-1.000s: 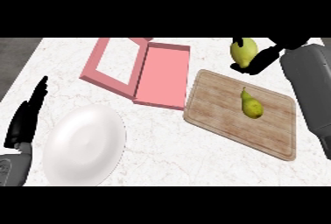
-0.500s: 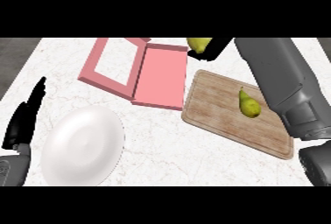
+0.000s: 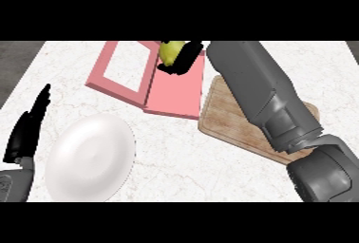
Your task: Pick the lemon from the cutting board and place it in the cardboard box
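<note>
Lemon [image 3: 169, 50], judged light, stiff-skinned and prone to rolling, is held around its middle by the curled fingers of the right hand [image 3: 179, 60] above the pink box [image 3: 125, 84], while the left hand [image 3: 28, 129] is rested with fingers straight.

I see a round white plate [image 3: 91, 158] lying flat on the white marble worktop [image 3: 182, 161], toward its lower left. A dark grey strip [image 3: 17, 61] shows beyond the worktop's left edge, well apart from the plate.
</note>
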Action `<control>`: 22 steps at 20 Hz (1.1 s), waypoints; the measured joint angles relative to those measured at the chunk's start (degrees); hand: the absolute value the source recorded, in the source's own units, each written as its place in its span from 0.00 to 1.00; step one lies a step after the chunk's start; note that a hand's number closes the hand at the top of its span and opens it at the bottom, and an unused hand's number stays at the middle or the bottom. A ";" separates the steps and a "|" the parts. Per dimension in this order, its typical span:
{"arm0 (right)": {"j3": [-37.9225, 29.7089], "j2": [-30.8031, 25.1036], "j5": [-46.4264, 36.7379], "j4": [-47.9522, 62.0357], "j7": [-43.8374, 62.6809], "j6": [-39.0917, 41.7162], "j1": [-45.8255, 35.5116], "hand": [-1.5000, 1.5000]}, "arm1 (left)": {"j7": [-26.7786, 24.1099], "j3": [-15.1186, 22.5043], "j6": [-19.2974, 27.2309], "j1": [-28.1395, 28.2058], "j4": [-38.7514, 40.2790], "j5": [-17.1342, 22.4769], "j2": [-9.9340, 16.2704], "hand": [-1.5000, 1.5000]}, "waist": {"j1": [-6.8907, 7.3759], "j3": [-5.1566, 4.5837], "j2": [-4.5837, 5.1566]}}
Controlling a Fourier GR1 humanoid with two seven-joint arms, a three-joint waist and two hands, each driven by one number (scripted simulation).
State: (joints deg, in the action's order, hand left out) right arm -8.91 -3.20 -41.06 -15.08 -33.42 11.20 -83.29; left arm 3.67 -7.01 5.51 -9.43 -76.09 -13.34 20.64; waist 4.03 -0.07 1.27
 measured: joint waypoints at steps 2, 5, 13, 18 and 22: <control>0.16 1.20 0.01 1.57 1.25 -1.81 -0.97 1.00 | 0.03 0.22 -0.04 -0.93 0.22 -0.14 -0.20 0.50 | 0.54 -0.02 0.22; 1.05 2.24 -0.47 3.82 2.28 -4.06 -1.47 1.00 | 0.02 0.45 -0.55 -1.22 0.04 -0.03 -0.31 0.50 | 1.33 -0.05 0.43; 1.37 3.06 1.02 9.74 9.00 -6.84 -2.67 0.00 | 0.65 1.70 -0.76 -3.53 0.69 -0.93 -1.08 0.50 | 3.45 -0.09 1.01; 0.63 3.16 2.72 11.67 8.87 -6.88 -1.71 0.00 | 0.65 2.15 -1.46 -4.74 0.83 -0.88 -1.24 0.50 | 4.82 -0.08 1.29; -0.86 3.19 4.75 11.11 5.93 -7.83 -0.84 0.00 | -0.14 2.18 -1.34 -4.22 1.28 -1.08 -1.37 0.50 | 4.88 -0.04 1.35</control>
State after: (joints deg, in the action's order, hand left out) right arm -9.77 -0.02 -36.31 -3.97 -27.49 3.37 -84.12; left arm 3.54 -4.83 4.17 -13.65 -74.81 -14.42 19.28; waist 8.91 -0.11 2.63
